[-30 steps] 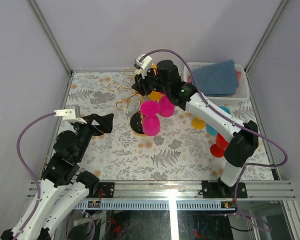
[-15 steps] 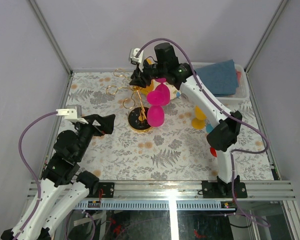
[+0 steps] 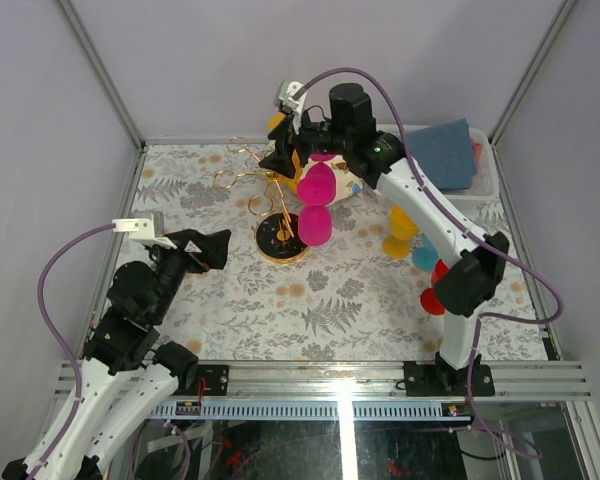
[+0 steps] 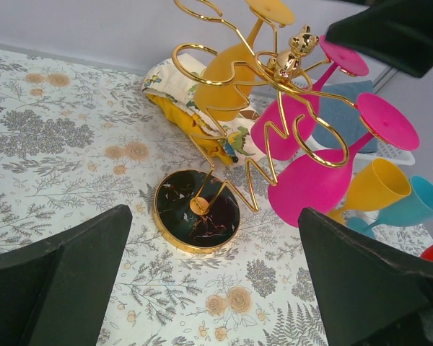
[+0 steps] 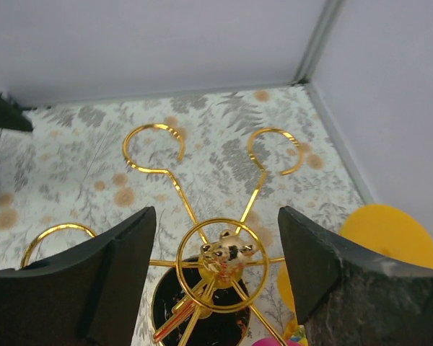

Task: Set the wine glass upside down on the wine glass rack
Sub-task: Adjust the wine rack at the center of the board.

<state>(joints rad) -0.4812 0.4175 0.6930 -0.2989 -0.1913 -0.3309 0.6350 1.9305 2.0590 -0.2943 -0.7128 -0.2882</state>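
Left wrist: pink glasses [image 4: 310, 184] hang inverted on rack [image 4: 196, 210].

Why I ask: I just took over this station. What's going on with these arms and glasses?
The right hand hovers open over the gold wine glass rack, holding nothing. A yellow glass and two pink glasses hang upside down on its arms. The left hand sits open and idle, apart from the rack. More glasses sit to the right.

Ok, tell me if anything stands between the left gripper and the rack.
Nothing visible does. Only bare floral table lies between the open left gripper and the rack; the pink glasses hang on its far side.
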